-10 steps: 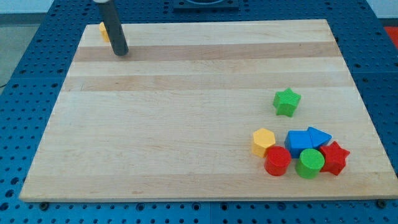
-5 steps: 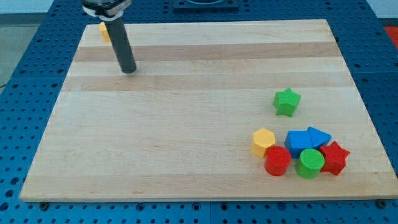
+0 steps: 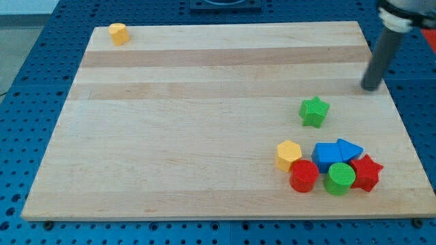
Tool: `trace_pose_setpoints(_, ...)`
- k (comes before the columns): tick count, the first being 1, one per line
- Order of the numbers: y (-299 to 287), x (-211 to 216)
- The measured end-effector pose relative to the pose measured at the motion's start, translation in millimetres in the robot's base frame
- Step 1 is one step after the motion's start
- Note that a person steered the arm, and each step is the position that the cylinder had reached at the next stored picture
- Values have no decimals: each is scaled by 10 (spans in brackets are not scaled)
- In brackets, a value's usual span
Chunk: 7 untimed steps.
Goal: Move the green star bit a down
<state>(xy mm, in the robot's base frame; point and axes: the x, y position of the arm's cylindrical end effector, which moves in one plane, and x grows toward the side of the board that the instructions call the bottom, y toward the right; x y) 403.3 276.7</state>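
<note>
The green star lies on the wooden board at the view's right, above a cluster of blocks. My tip is at the board's right edge, up and to the right of the green star, well apart from it. The rod rises from the tip toward the view's top right.
Below the star sit a yellow hexagon, a red cylinder, a blue cube, a blue triangle, a green cylinder and a red star. A small yellow block lies at the top left corner.
The rod has swept from the board's top left, near the small yellow block, across to the right edge above the green star. No block has moved.
</note>
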Motion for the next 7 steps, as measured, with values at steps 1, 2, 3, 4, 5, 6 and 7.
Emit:
trace_pose_setpoints(1, 71, 453)
trace_pose_setpoints(2, -134, 581)
trace_pose_setpoints(3, -693, 387)
trace_pose_setpoints(4, -1390, -47)
trace_pose_setpoints(5, -1776, -234)
trace_pose_setpoints(6, -1389, -221)
trace_pose_setpoints(7, -816, 35)
